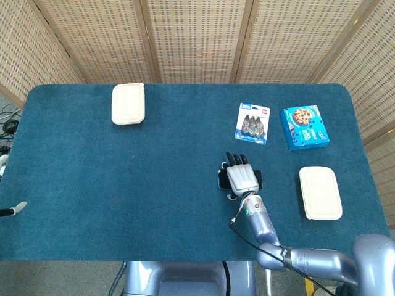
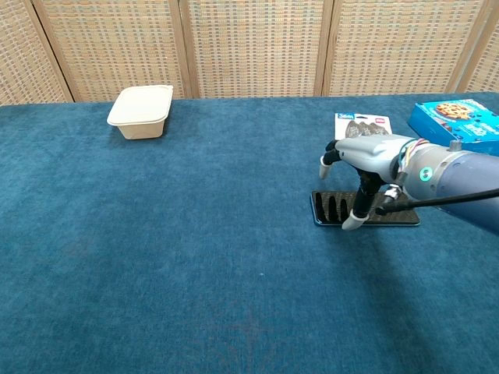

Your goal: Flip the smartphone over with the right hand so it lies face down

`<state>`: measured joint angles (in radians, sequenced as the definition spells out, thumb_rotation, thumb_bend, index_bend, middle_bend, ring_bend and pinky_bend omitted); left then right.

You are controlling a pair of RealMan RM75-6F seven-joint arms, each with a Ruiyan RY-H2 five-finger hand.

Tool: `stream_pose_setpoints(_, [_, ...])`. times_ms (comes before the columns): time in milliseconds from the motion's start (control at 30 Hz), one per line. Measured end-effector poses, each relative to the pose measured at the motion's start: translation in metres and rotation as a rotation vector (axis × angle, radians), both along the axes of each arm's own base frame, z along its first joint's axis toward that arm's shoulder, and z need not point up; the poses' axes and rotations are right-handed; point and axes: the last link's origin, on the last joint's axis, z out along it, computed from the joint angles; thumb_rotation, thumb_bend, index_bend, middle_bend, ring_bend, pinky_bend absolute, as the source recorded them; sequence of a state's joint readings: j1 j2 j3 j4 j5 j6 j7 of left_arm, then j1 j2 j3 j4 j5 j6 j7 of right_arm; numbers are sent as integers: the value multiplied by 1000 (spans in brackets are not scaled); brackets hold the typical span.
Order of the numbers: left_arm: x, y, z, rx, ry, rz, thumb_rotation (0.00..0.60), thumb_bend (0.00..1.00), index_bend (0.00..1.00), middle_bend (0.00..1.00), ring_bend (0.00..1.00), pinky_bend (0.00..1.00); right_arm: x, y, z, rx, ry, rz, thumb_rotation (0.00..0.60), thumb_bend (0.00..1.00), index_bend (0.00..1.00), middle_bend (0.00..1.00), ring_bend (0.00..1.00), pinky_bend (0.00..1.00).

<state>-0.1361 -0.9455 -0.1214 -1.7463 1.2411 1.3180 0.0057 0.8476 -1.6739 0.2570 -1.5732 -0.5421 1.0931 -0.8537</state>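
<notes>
The black smartphone (image 1: 221, 179) lies flat, screen up, on the blue table, right of centre. My right hand (image 1: 241, 176) hovers over it, palm down, and hides most of it in the head view. In the chest view the right hand (image 2: 368, 153) sits just above the smartphone (image 2: 325, 206), fingers spread and pointing down, reflected in the glass. Its thumb tip is by the phone's near edge; contact is unclear. It holds nothing. Only a tip of my left hand (image 1: 17, 208) shows at the table's left edge.
A cream lidded container (image 1: 128, 103) stands at the back left. A blister pack (image 1: 252, 123) and a blue cookie box (image 1: 303, 127) lie behind the phone. Another cream container (image 1: 320, 192) sits to the phone's right.
</notes>
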Motion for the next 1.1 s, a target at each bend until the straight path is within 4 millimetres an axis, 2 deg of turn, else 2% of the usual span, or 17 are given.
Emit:
stream_pose_setpoints(233, [1, 1, -2, -5, 2, -1, 600, 0, 0, 0, 0, 0, 0, -8, -4, -6, -1, -38, 600, 53, 241, 0, 0, 0])
stream_pose_setpoints(467, [-1, 2, 0, -2, -5, 8, 600, 0, 0, 0, 0, 0, -8, -13, -7, 0, 10, -60, 600, 105, 241, 0, 0, 0])
stream_pose_setpoints(633, [-2, 3, 0, -3, -6, 11, 600, 0, 0, 0, 0, 0, -14, -17, -13, -5, 27, -78, 600, 105, 242, 0, 0, 0])
stream_pose_setpoints(867, [-3, 4, 0, -5, -7, 18, 600, 0, 0, 0, 0, 0, -13, -19, -18, -1, 14, -85, 600, 139, 256, 0, 0, 0])
stream_pose_setpoints(967, [-4, 5, 0, -7, -5, 21, 600, 0, 0, 0, 0, 0, -13, -21, -20, 1, 14, -82, 600, 200, 294, 0, 0, 0])
stream_pose_setpoints(1100, [-4, 6, 0, -6, -5, 26, 600, 0, 0, 0, 0, 0, -13, -21, -23, 8, 19, -84, 600, 341, 414, 0, 0, 0])
